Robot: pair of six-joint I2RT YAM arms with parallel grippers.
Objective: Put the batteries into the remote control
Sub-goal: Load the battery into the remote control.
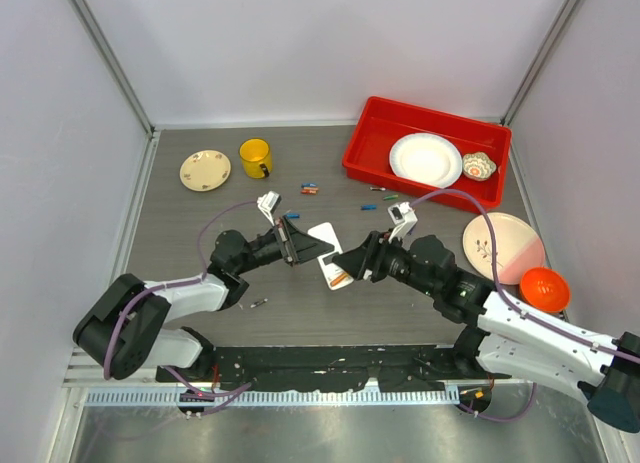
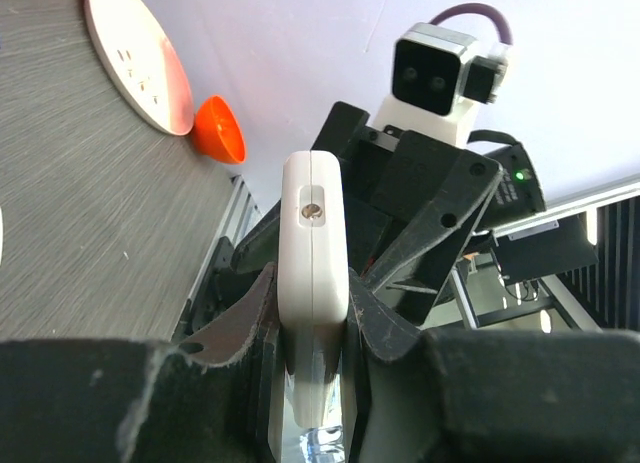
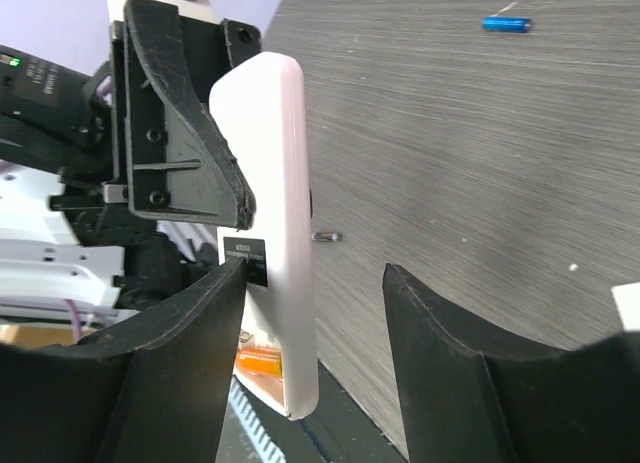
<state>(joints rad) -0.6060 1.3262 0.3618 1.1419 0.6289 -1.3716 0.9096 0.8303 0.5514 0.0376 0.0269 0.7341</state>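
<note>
The remote control (image 1: 328, 253) hangs above the table's middle with its white back up. My left gripper (image 1: 304, 245) is shut on its far end; in the left wrist view the remote (image 2: 314, 233) stands edge-on between the jaws of this gripper (image 2: 314, 328). My right gripper (image 1: 358, 265) is open around the remote's near end. In the right wrist view the remote (image 3: 272, 223) lies against the left finger of this gripper (image 3: 315, 358). An orange battery (image 3: 262, 363) sits in its open compartment. Loose batteries (image 1: 310, 189) lie behind, and one blue battery (image 3: 505, 24) shows there.
A red bin (image 1: 372, 143) with a white plate (image 1: 425, 159) stands at the back right. A yellow mug (image 1: 256, 158) and a small plate (image 1: 205, 170) are at the back left. A pink-and-white plate (image 1: 503, 246) and an orange bowl (image 1: 544, 288) sit at the right.
</note>
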